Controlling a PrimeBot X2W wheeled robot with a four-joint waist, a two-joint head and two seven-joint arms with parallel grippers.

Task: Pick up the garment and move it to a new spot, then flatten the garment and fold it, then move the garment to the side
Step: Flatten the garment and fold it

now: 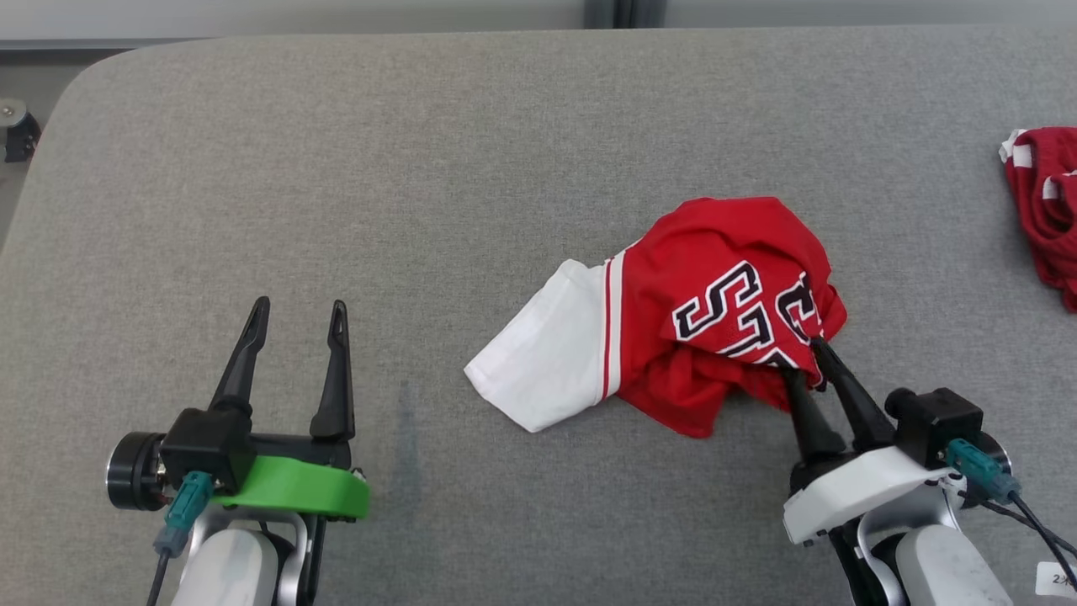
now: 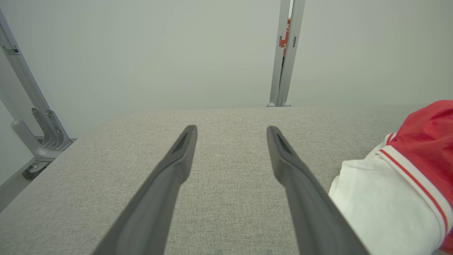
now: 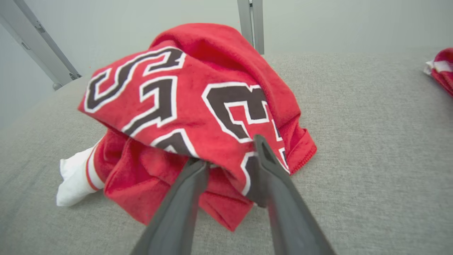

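**A:** Here's the red garment [image 1: 715, 278], crumpled in a heap on the grey tabletop [image 1: 421, 168], right of centre on the robot's side. Black block characters edged in white show across the top.

**B:** And a white sleeve [image 1: 547, 353] with red stripes spills out flat toward the robot's left.

**A:** Look at the right pincer [image 1: 801, 358]: it's in at the heap's near right edge. In the wrist view, one finger is tucked under a fold and the other lies on top of it.

**B:** Fabric sits between the fingers, but is it a firm pinch? Can't tell from here.

**A:** Over on the left, the left pincer [image 1: 300, 305] is spread wide with nothing in it, well apart from the heap, fingers pointing across bare tabletop.

**B:** Its own camera catches the white sleeve off to its right.

**A:** There's a second red cloth [image 1: 1043, 202] at the far right edge, well apart from both pincers.
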